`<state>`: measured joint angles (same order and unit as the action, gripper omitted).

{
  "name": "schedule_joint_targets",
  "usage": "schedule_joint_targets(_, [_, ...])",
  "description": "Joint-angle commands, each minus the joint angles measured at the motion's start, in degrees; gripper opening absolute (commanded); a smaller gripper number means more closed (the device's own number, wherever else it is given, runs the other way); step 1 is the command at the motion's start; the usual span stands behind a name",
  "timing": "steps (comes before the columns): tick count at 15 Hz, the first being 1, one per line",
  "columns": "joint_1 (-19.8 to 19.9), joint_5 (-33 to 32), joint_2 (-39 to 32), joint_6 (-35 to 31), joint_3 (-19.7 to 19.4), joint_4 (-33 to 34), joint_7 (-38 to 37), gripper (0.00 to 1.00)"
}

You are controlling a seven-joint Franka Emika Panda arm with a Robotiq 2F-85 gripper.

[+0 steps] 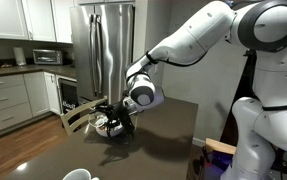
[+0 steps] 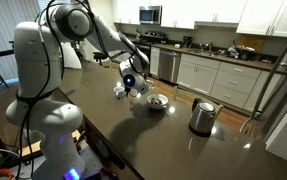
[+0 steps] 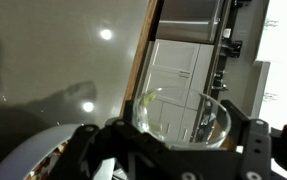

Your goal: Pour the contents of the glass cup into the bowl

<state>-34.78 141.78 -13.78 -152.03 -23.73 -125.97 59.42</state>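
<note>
- The cup is clear and has no handle; I can see the cabinets straight through it.
- It is off the table, pinched from both sides by the gripper, whose dark fingers press on its wall.
- I can make out a small yellow-green bit inside the cup.
- The bowl shows a pale rim low in my wrist view, with brownish bits inside.
- In an exterior view the bowl stands on the table near the gripper; a kettle stands well apart from it.
- The arm reaches down and forward, wrist bent, with the gripper low beside the bowl.
</note>
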Motion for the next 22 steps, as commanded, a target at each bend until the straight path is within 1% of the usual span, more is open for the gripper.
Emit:
schedule_joint_targets(1, [11.9, -4.89, 2.71, 4.17, 10.91, -2.06, -4.28, 0.59])
schedule_joint_targets(3, [16.29, -6.89, 2.48, 6.21, 14.84, -2.28, -6.53, 0.59])
schedule_joint_targets(5, [19.35, -8.56, 2.21, 8.11, 17.44, -2.44, -8.58, 0.59])
schedule_joint_targets(8, [22.21, -10.58, 2.1, 10.39, 19.76, -2.52, -11.14, 0.59])
schedule_joint_targets(9, [22.65, -10.85, 1.97, 10.0, 20.18, -2.24, -11.15, 0.59])
schedule_joint_targets(10, [22.44, -9.2, 0.56, 8.22, 20.47, -1.16, -8.78, 0.59])
schedule_joint_targets(11, [22.67, -9.2, 0.48, 8.18, 20.71, -1.16, -8.79, 0.84])
schedule_joint_targets(14, [22.78, -9.2, 0.13, 8.16, 20.96, -1.16, -8.81, 0.84])
schedule_joint_targets(15, [22.77, -9.2, 0.1, 8.17, 20.99, -1.16, -8.81, 0.59])
schedule_joint_targets(22, [24.34, -14.36, -1.38, 16.49, 22.6, -1.33, -16.79, 0.59])
